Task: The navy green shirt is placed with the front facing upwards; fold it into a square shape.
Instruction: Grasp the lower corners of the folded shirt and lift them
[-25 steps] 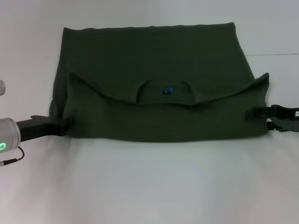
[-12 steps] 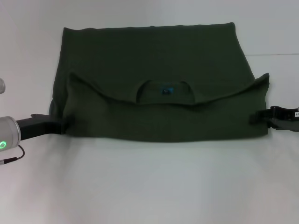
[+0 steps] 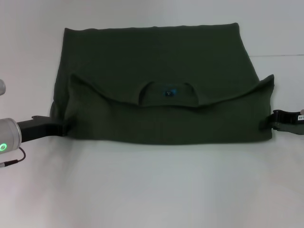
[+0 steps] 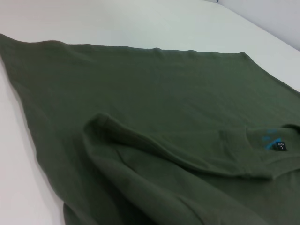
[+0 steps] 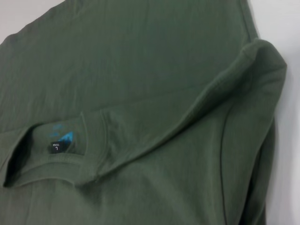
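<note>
Navy green shirt folded on counter, left gripper and right gripper at its near corners, jaws' state unclear.

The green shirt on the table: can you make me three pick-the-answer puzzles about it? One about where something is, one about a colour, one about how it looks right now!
1. Where is the left hand?
A. at the shirt's left edge
B. on the collar
C. beyond the far hem

2. What colour is the mark by the neck label?
A. red
B. blue
C. yellow

3. How does the navy green shirt lie?
A. rolled into a ball
B. hanging off the table
C. folded over once, collar on top

Answers: 1 A, the left hand meets the cloth's left edge, as the right hand does on the right. 2 B, blue shows beside the label. 3 C, a folded layer with the collar lies over the flat part.
</note>
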You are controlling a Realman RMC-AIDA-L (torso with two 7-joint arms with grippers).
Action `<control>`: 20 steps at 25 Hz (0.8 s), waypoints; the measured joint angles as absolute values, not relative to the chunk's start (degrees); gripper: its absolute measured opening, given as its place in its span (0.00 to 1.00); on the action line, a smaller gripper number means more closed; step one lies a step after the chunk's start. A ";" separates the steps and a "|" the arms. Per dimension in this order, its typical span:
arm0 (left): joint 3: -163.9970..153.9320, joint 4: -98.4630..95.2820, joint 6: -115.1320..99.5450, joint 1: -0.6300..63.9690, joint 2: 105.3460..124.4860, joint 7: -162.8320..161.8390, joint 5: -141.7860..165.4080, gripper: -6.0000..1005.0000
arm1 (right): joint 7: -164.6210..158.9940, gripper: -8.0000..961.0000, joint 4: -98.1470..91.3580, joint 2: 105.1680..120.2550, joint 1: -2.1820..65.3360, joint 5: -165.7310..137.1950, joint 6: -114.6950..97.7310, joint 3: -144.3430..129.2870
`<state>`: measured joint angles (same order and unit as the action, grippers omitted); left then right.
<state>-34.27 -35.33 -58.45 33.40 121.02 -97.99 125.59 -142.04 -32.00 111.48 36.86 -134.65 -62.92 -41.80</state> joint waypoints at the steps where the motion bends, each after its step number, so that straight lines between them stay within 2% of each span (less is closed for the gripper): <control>1: -34.27 -35.33 -58.45 33.40 121.02 -97.99 125.59 0.09 | -142.04 0.09 -32.13 111.48 36.85 -134.65 -62.93 -41.96; 7: -34.10 -35.63 -59.90 33.36 120.83 -99.49 125.87 0.09 | -141.06 0.06 -32.48 110.99 36.56 -134.65 -64.29 -42.26; 15: -33.90 -40.92 -71.42 31.52 118.59 -109.14 128.95 0.10 | -140.60 0.04 -32.60 108.38 36.23 -135.63 -74.13 -42.27; 20: -33.00 -44.85 -81.20 30.99 117.67 -116.20 135.16 0.11 | -140.65 0.04 -32.62 107.66 36.22 -139.74 -79.57 -42.27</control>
<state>-33.00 -44.85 -81.20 30.99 117.67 -116.20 135.16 -140.65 -32.62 107.66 36.22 -139.74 -79.57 -42.27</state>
